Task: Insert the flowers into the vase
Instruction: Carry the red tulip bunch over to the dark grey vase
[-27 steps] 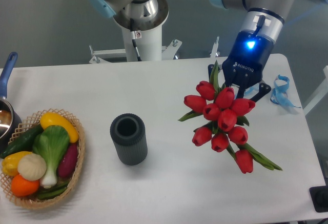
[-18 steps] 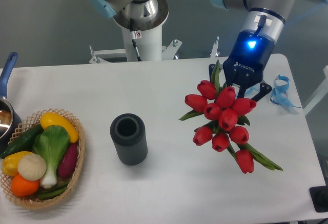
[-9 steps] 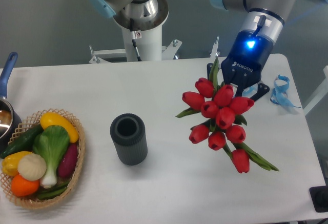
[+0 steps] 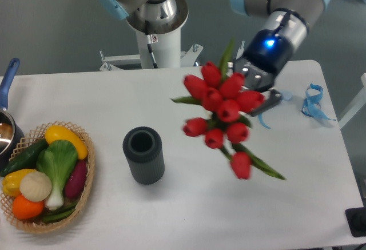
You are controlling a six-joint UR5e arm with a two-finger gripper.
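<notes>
A bunch of red tulips, the flowers (image 4: 220,112), hangs in the air right of centre, blurred by motion, with green leaves sticking out. My gripper (image 4: 251,90) is shut on the flowers; its fingertips are hidden behind the blooms, and one black finger shows at their right. The vase (image 4: 143,154), a dark grey ribbed cylinder, stands upright on the white table with its round mouth open, well to the left of and below the flowers.
A wicker basket (image 4: 86,195) of toy vegetables sits at the front left. A blue-handled pot (image 4: 7,84) is at the left edge. A light blue ribbon (image 4: 314,102) lies at the right. A robot base (image 4: 151,27) stands behind the table.
The gripper has lifted the flowers and carried them left and up, closer to the vase. The vase and basket have not moved.
</notes>
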